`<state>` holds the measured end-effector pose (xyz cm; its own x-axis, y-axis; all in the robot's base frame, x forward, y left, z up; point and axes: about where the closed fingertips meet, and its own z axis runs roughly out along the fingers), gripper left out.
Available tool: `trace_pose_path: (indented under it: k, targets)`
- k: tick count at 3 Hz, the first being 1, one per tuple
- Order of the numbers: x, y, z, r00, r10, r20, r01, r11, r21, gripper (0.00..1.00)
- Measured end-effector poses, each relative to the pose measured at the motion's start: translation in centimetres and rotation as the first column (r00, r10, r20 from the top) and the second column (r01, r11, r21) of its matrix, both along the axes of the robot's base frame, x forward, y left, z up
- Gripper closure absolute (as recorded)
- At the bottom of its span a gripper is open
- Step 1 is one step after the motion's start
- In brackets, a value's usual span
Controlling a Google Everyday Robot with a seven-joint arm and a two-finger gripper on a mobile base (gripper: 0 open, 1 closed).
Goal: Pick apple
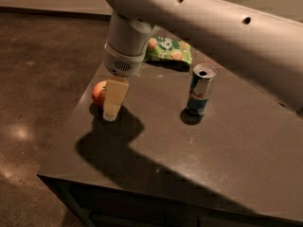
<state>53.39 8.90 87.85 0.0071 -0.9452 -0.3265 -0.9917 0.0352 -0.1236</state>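
The apple [98, 92] is small, round and red-orange. It sits near the left edge of the dark table [189, 150], mostly hidden behind the gripper's cream finger [113, 100]. The gripper [111, 111] hangs from the grey arm [128, 37], is still above the table surface and stands right at the apple, in front of it and to its right.
A blue and silver drink can [200, 90] stands upright right of centre. A green snack bag [168, 50] printed with orange pieces lies at the back edge. The table's left edge runs close beside the apple, with the brown floor [38, 79] beyond.
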Motion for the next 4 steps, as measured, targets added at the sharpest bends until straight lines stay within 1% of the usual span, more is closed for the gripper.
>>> trace_pose_path:
  k: [1,2,4]
  targets:
    - [0.24,0.63,-0.92,0.9999,0.015,-0.005,-0.015,1.000,-0.004,0.00]
    - [0.38,0.91,-1.49,0.9994,0.032,-0.012,-0.032,0.999,-0.001,0.18]
    - [0.07,1.43,-1.39,0.9977,0.060,-0.032,-0.059,0.998,0.018,0.65]
